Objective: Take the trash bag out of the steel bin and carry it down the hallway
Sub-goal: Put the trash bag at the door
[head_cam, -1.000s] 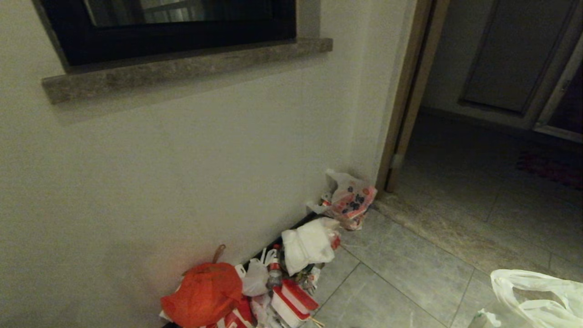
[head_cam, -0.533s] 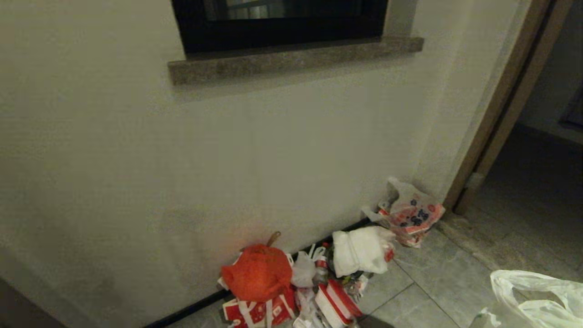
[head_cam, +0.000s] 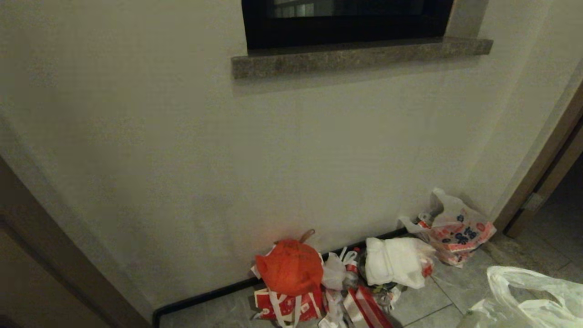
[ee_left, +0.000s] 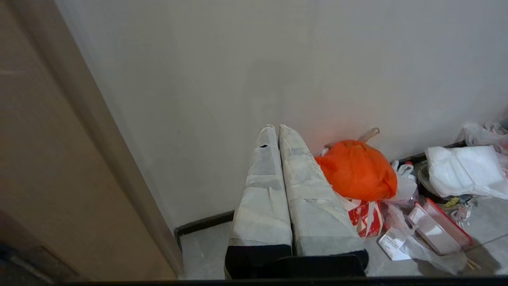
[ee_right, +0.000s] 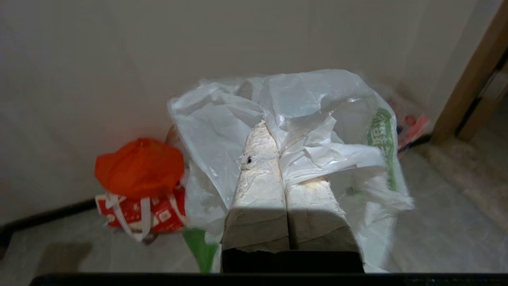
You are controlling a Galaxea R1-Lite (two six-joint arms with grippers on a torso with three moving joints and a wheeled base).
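Observation:
The trash bag (head_cam: 528,296), thin white plastic with green print, hangs at the lower right of the head view above the grey tiles of the hallway floor (head_cam: 437,300). In the right wrist view the trash bag (ee_right: 317,107) bunches over my right gripper (ee_right: 272,131), which is shut on a fold of its plastic. My left gripper (ee_left: 276,129) is shut with nothing in it, pointing at the cream wall beside the rubbish pile. The steel bin is out of view.
A rubbish pile lies along the wall: an orange-red bag (head_cam: 289,266) on a red-and-white box (head_cam: 287,307), a white bag (head_cam: 396,262) and a printed bag (head_cam: 457,230). A stone window sill (head_cam: 360,57) juts out above. Brown door frames stand at the right (head_cam: 542,173) and the left (head_cam: 59,259).
The whole scene has slid to the right in the head view, so the camera has turned left. The trash bag keeps its place at the lower right of the picture.

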